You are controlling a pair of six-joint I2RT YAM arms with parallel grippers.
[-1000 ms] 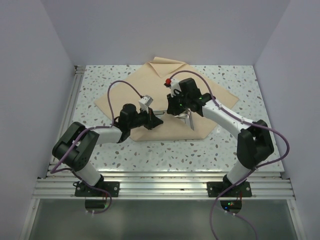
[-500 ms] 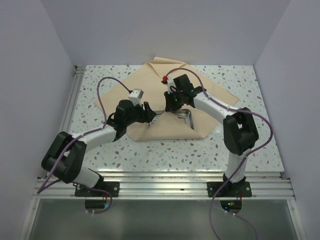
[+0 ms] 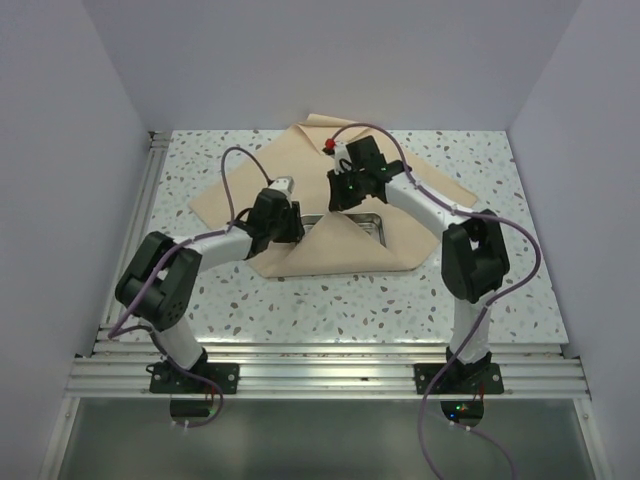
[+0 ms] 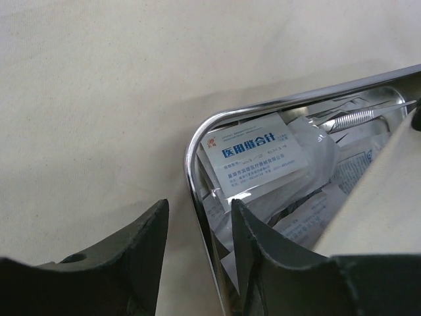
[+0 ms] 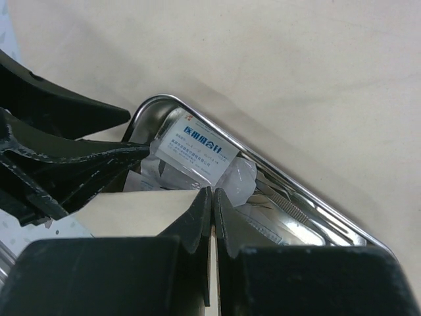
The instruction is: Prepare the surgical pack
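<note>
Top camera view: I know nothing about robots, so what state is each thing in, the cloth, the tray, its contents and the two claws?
wrap sheet, spread flat, near corner folded up over the tray.
steel tray, partly covered, both far corners exposed.
sachets, lying in the tray.
steel tool, lying in the tray among the sachets.
left gripper, open, astride the tray rim, holding nothing.
right gripper, shut on the wrap sheet's folded corner.

A pale speckled surface (image 3: 480, 290) fills the middle of the overhead frame. Plain lavender-white walls (image 3: 330, 60) close it in at the top, left and right. Aluminium rails (image 3: 330, 375) cross the lower frame, with another rail (image 3: 150, 190) up the left edge. A grey-green panel (image 3: 320, 440) lies along the bottom.
</note>
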